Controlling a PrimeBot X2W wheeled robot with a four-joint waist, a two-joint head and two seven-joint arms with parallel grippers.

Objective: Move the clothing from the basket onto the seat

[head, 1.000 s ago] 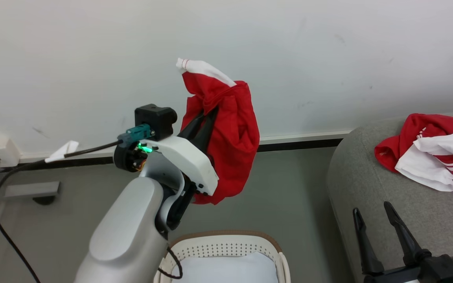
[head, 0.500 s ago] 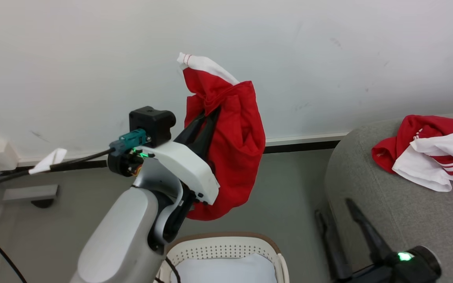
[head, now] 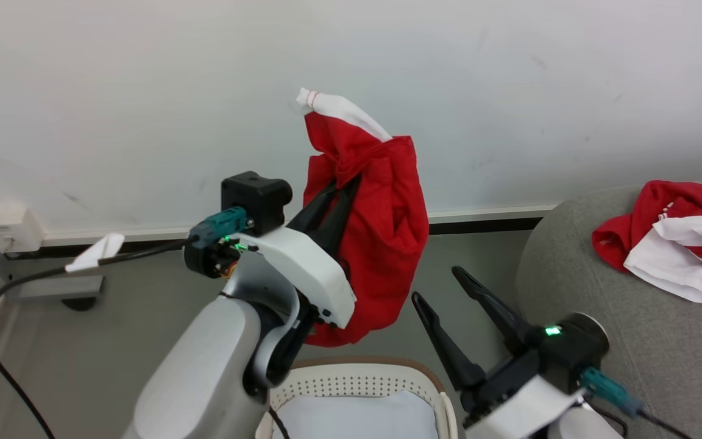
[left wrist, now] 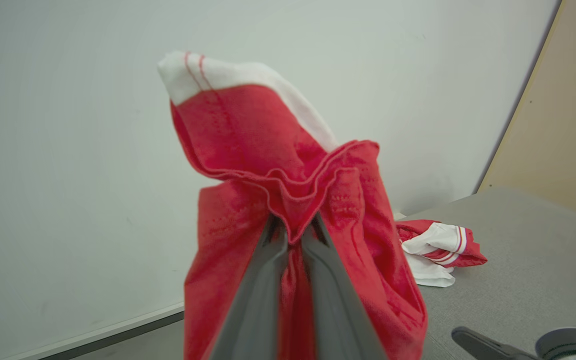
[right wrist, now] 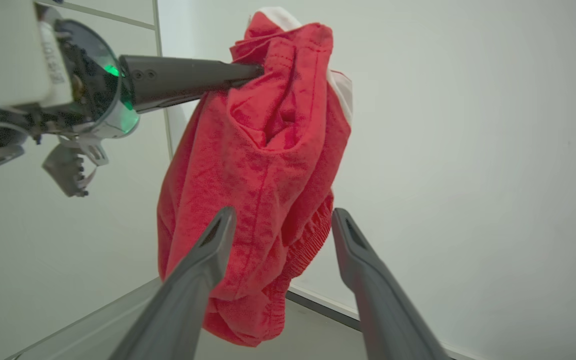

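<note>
Garment: you see a red garment with a white, red-striped edge, bunched and hanging.
Left tool: clenched on it.
Right tool: spread, empty.

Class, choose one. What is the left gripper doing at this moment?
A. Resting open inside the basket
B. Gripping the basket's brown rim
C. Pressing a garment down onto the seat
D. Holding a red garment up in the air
D: the left gripper is shut on the red garment, which hangs in the air, clear of the basket and not touching the seat.
</note>
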